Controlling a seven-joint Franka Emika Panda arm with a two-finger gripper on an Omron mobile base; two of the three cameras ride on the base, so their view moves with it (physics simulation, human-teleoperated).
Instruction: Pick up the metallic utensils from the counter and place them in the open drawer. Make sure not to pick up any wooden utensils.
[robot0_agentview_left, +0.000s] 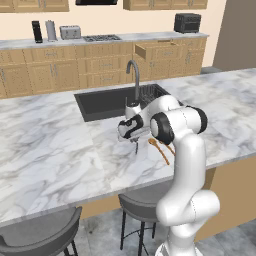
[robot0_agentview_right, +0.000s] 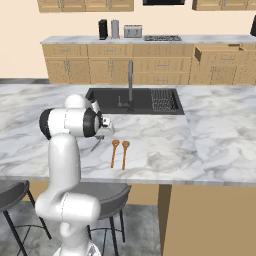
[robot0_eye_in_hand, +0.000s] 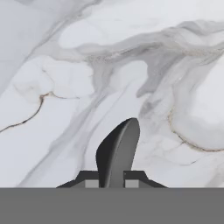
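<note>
While clamped on the grey spoon (robot0_eye_in_hand: 119, 151), end effector (robot0_eye_in_hand: 110, 183) above marble counter (robot0_eye_in_hand: 65, 65).

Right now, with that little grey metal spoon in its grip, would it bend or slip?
The grey spoon looks rigid metal, so it probably won't bend. Its smooth surface might slip or swivel between the shut end effector fingers. It looks thin, so likely light.

Open marble counter (robot0_agentview_right: 165, 150) stretches right of the two wooden spoons (robot0_agentview_right: 119, 153), offering a free path toward the open drawer (robot0_agentview_right: 220, 54) on the far cabinets. Beyond the spoons, the black sink (robot0_agentview_right: 112, 100) and its upright tap (robot0_agentview_right: 130, 82) stand in the way.
</note>
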